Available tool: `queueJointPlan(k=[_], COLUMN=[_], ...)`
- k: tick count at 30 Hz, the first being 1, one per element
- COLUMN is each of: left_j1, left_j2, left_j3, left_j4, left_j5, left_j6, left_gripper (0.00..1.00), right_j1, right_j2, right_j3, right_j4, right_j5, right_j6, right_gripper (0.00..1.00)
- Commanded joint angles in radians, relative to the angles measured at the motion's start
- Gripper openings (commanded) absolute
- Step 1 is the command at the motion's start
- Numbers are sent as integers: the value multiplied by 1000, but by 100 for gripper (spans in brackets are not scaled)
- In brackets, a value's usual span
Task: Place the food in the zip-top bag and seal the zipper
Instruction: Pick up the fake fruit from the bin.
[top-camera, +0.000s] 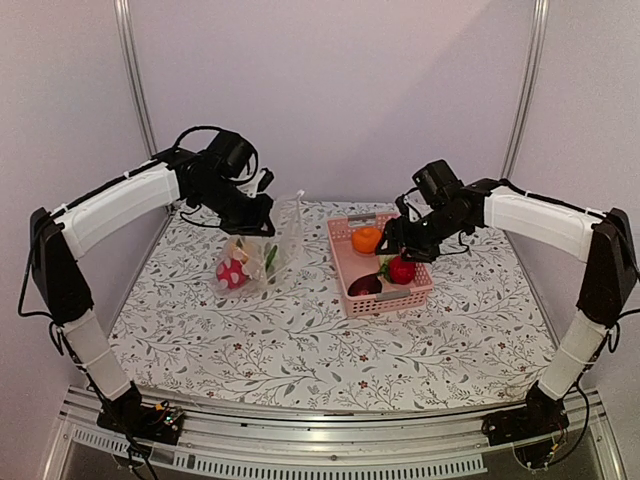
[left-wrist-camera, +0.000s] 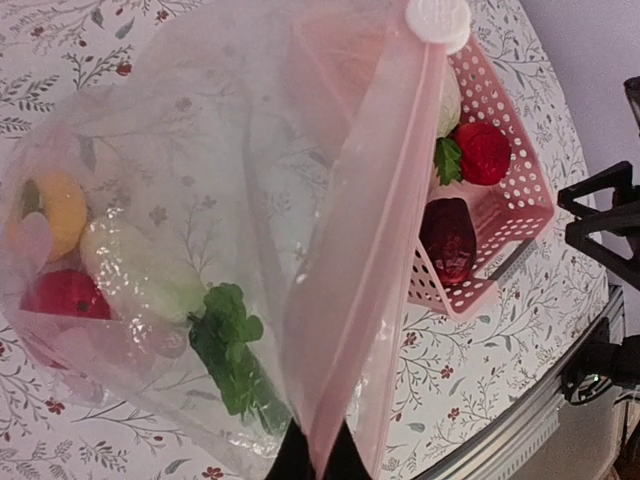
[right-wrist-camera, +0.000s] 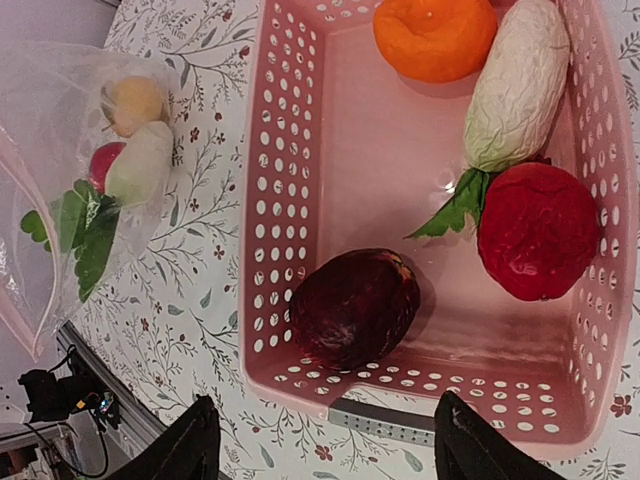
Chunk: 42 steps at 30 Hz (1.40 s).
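The clear zip-top bag (top-camera: 285, 232) hangs at the table's middle left with its pinkish zipper (left-wrist-camera: 385, 220) edge raised. My left gripper (left-wrist-camera: 320, 455) is shut on that edge. Inside the bag lie a yellow fruit (left-wrist-camera: 55, 210), a cream-white vegetable (left-wrist-camera: 140, 270), a red piece (left-wrist-camera: 65, 295) and green leaves (left-wrist-camera: 230, 350). My right gripper (right-wrist-camera: 325, 450) stands open above the near end of the pink basket (right-wrist-camera: 270, 200), holding nothing. The basket holds an orange (right-wrist-camera: 435, 35), a cream-white cabbage (right-wrist-camera: 518, 85), a red fruit with green leaves (right-wrist-camera: 537, 230) and a dark purple piece (right-wrist-camera: 355, 305).
The pink basket (top-camera: 340, 262) sits right of the bag on the floral tablecloth (top-camera: 300, 350). A white slider (left-wrist-camera: 437, 18) sits at the far end of the zipper strip. The table's metal front rail (top-camera: 330, 420) runs along the near edge.
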<state>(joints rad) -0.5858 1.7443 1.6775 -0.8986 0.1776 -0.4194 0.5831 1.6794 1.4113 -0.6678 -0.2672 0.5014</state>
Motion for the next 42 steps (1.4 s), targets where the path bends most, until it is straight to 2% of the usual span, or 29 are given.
queueJointPlan(k=[1,9,16,25,36,39,42], left_j1=[5,4,5,4,6,6,6], left_j2=[-41,-54,-51,-40,-32,-27,-21], left_j3=[-34,-54,-53,-55,-49,-46,-38], left_j4=[15,13,14,14,13,13,6], left_j5=[26,12,13,19,26,26,31], left_j6=[13,14,17,25,36,38,39], left_gripper=[0,0,0,0,0,0,0], right_j1=[10,12,12,12,20,20,20], right_j2=[108,303,407,462,530,531,530], right_j3=[75,230,295,298,318,307,297], right_j4=[-33,-125,-156,-176,-158,-134,-112], right_j5=[-54,-92,-108,-103,-181,-197,-194], right_j6=[-4,-26,-15,-24,-20,-9,1], right_gripper=[73,75,75,75,79,78,70])
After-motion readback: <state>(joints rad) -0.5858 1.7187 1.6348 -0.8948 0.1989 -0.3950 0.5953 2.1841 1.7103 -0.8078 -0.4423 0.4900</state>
